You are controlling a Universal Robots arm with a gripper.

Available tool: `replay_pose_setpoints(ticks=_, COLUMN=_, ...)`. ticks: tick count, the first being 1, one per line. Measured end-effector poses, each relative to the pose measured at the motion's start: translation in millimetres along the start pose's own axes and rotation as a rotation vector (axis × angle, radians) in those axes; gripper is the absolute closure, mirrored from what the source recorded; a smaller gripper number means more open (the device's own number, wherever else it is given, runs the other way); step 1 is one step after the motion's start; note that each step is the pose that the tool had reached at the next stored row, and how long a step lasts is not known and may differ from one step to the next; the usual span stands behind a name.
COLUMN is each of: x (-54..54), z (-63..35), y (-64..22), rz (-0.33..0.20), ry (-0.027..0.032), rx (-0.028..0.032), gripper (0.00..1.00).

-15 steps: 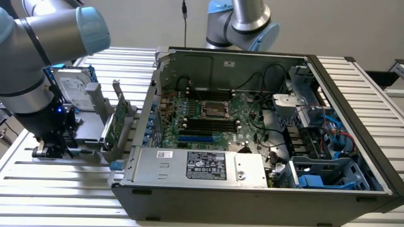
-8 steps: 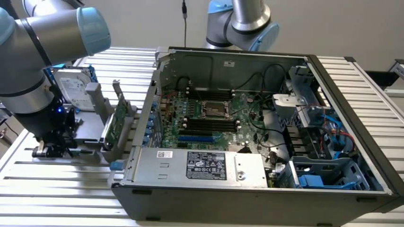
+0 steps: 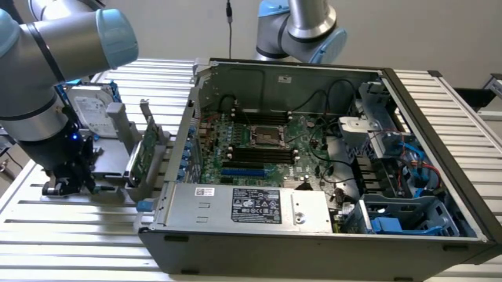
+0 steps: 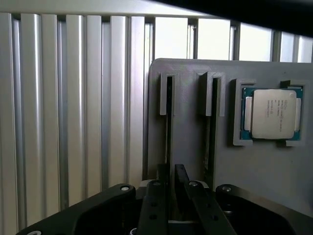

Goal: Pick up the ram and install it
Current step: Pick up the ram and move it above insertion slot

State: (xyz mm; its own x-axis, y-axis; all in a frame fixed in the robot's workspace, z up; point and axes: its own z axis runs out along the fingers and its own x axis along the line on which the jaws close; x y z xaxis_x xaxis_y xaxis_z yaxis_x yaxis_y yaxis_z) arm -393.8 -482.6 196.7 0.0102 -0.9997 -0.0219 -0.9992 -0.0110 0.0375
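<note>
Two narrow slots in the matte grey plastic holder (image 4: 188,147); black metal gripper (image 4: 171,171) straddles the thin edge-on ram (image 4: 169,132), nine o'clock from the steel case (image 3: 283,76). Clamped? Cannot tell.

a ribbed aluminium table (image 3: 79,235) of long parallel slats carries the whole scene. two things stand directly on it: an open computer case (image 3: 314,252) toward the exterior view's right and, just beside it on the left, a grey slotted parts holder (image 3: 114,155), its flat base resting across the slats.
</note>
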Motion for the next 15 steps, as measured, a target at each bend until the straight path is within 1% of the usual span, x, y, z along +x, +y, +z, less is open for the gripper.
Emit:
replay_pose_setpoints(ticks=3, x=0.0, z=0.0, y=0.0, rz=0.0, ry=0.0001, rx=-0.0001, gripper=0.79)
replay_pose_setpoints(ticks=4, x=0.0, z=0.0, y=0.0, rz=0.0, ry=-0.0001, rx=-0.0001, gripper=0.82)
replay_pose_setpoints(ticks=5, x=0.0, z=0.0, y=0.0, rz=0.0, ry=-0.0001, rx=-0.0001, gripper=0.87)
replay_pose_setpoints(ticks=15, x=0.0, z=0.0, y=0.0, rz=0.0, ry=0.0, rx=0.0, gripper=0.87)
